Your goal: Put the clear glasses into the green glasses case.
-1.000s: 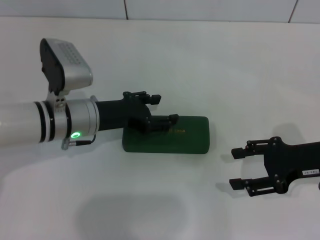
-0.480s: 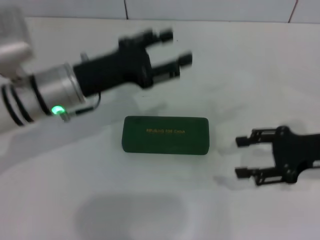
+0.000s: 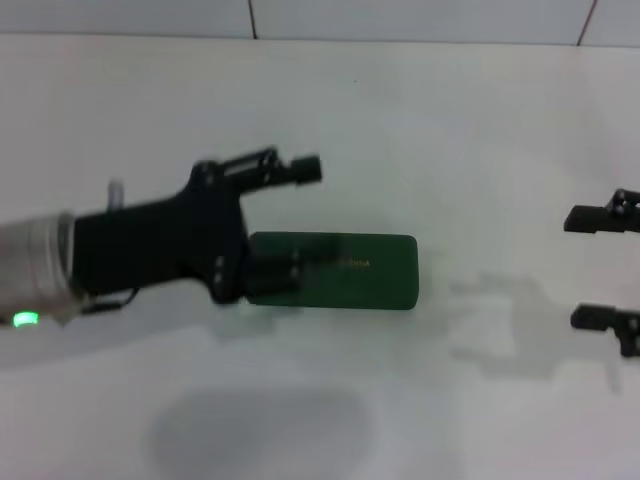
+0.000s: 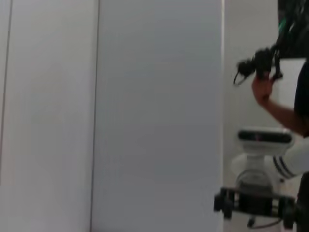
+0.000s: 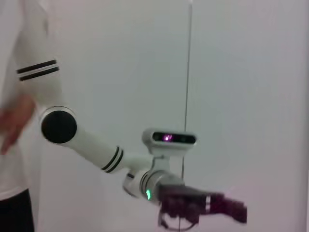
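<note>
The green glasses case [image 3: 345, 271] lies closed on the white table, gold lettering on its lid. The clear glasses are out of view. My left gripper [image 3: 300, 220] is open high above the table; in the head view its far finger [image 3: 305, 168] is beyond the case and its near finger [image 3: 285, 272] overlaps the case's left end. It does not touch the case. My right gripper [image 3: 588, 268] is open at the right edge, well clear of the case. The right wrist view shows the left gripper [image 5: 212, 207] farther off; the left wrist view shows the right gripper [image 4: 253, 203].
White table [image 3: 400, 120] runs back to a tiled wall. Two people stand beside the robot, one with a hand [image 4: 263, 89] holding a dark device in the left wrist view and the other [image 5: 14, 145] in the right wrist view.
The left gripper lifted up and away from the case, and is still high above the table. The right gripper moved right to the frame's edge. The case stayed put.
</note>
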